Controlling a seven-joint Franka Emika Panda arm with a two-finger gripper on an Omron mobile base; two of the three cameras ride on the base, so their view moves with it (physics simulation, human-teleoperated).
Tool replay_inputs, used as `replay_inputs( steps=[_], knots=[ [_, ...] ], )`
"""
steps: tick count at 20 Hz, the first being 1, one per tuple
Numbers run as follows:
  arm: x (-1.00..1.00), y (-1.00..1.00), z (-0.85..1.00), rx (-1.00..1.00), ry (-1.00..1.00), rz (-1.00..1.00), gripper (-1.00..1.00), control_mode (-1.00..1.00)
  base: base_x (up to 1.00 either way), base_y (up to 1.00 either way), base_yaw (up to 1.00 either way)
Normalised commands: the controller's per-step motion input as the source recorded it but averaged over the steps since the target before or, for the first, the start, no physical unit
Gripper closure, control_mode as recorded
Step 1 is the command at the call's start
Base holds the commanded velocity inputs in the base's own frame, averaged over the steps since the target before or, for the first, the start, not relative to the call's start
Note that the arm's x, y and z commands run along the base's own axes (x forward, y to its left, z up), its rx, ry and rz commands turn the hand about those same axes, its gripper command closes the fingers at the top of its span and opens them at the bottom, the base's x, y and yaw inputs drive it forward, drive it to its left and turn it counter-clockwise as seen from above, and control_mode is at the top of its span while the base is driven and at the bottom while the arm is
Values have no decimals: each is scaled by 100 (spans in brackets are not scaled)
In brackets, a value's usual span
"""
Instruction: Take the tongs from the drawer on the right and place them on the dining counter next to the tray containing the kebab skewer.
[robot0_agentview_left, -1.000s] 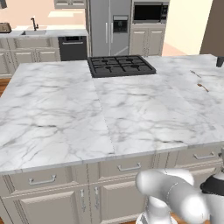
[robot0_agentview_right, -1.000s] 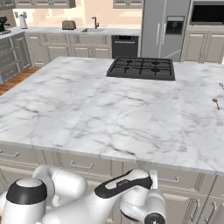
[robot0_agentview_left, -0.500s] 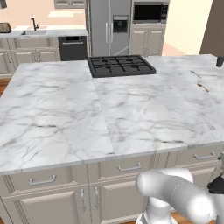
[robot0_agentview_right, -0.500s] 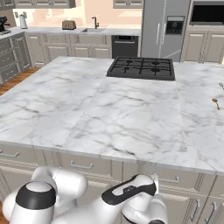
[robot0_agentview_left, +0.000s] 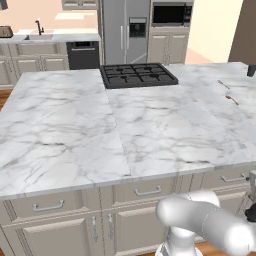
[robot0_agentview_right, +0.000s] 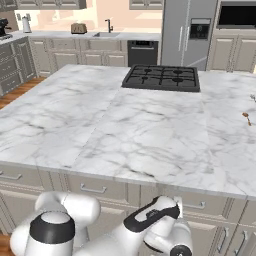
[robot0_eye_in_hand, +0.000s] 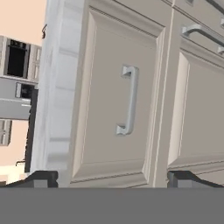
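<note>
- The dining desk (robot0_agentview_left: 150, 135), a wide white marble slab with grey veins, spreads across both base views, with a black gas hob (robot0_agentview_left: 138, 75) set into its far side.
- Under the desk's near edge runs a row of beige-grey drawers with silver bar handles. The left base view shows three of them, the rightmost drawer (robot0_agentview_left: 227, 178) sitting at the picture's right edge.
- The right base view shows the same row from the other side, where that drawer (robot0_agentview_right: 197, 204) sits just right of the arm's dark elbow.
- The hand view alone shows the drawer (robot0_eye_in_hand: 118, 96) close up: a framed front, shut, with its bar handle (robot0_eye_in_hand: 128, 99) running up and down the picture because the camera is rolled.
- The claw (robot0_eye_in_hand: 113, 178) points straight at this front, its two dark tips standing wide apart, one either side of the handle, released and gripping nothing.
- Far to the right of the hob, two thin cutlery pieces (robot0_agentview_left: 231, 99), one grey and one brown, lie on the marble; the right base view shows one (robot0_agentview_right: 246, 118) near its right edge.
- Beyond the hob stand a steel fridge (robot0_agentview_left: 123, 31) and a black oven.
</note>
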Motion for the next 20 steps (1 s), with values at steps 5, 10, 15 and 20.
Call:
replay_inputs(
  steps=[5, 10, 15, 20],
  knots=[
    [17, -16, -38, 0, -5, 0, -100, -100, 0, 0, 0],
    [14, -24, -38, 0, -4, 0, -100, -100, 0, 0, 0],
    [11, -27, -29, 0, -1, 0, -100, -100, 0, 0, 0],
    [8, -27, -14, 0, 0, 0, -100, -100, 0, 0, 0]
  ],
)
